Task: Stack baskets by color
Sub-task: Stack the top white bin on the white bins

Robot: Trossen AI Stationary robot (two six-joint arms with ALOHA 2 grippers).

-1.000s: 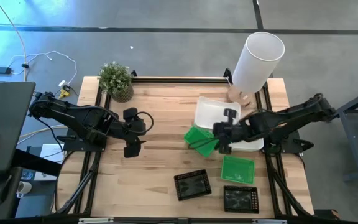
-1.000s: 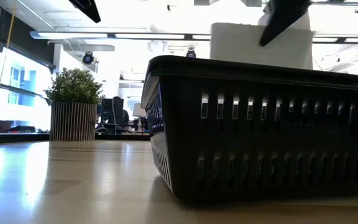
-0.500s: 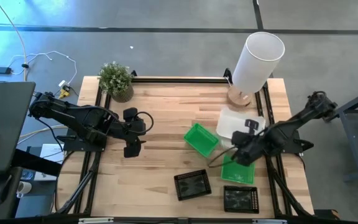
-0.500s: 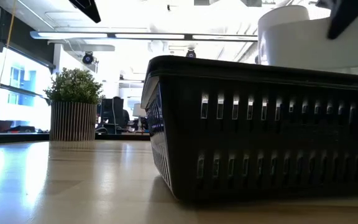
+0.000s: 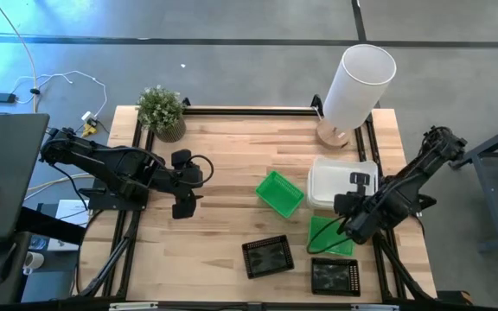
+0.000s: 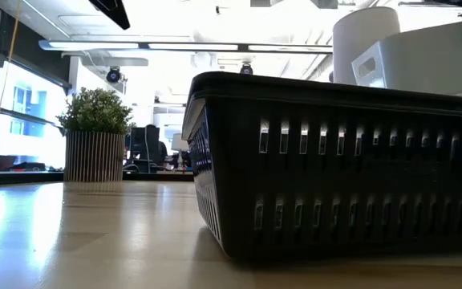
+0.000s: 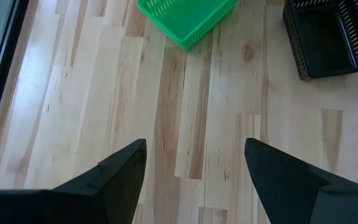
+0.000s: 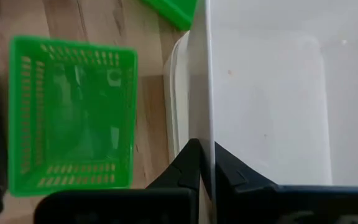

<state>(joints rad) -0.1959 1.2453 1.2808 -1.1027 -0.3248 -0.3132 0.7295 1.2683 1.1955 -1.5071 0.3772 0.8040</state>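
Note:
My right gripper [image 5: 355,210] is shut on a white basket [image 5: 342,181] at the table's right side. A second white rim [image 8: 178,106] shows beside and below the held wall. One green basket [image 5: 280,192] sits on its base mid-table. Another green basket [image 5: 328,235] lies near my right gripper, partly under it. Two black baskets [image 5: 267,256] [image 5: 335,276] stand by the near edge, and one of them [image 6: 343,168] fills the low view. My left gripper [image 5: 182,207] hangs open over bare wood at the left, holding nothing. My right gripper pinches the white basket's near side wall [image 8: 207,146], one finger inside the basket and one outside. The fingers come from above, pointing steeply down. In the low view the basket [image 6: 423,60] shows tilted above the black basket's rim. I cannot tell whether it rests on the white rim below.
A tall white cylinder [image 5: 359,82] stands at the far right corner, close behind the white basket. A potted plant [image 5: 161,111] stands at the far left. Bare wood [image 7: 191,93] lies between my left gripper and the green basket.
My right gripper has swung from mid-table toward the right and near edges, carrying the white basket with it and turning about as it went. The green and black baskets have stayed where they were.

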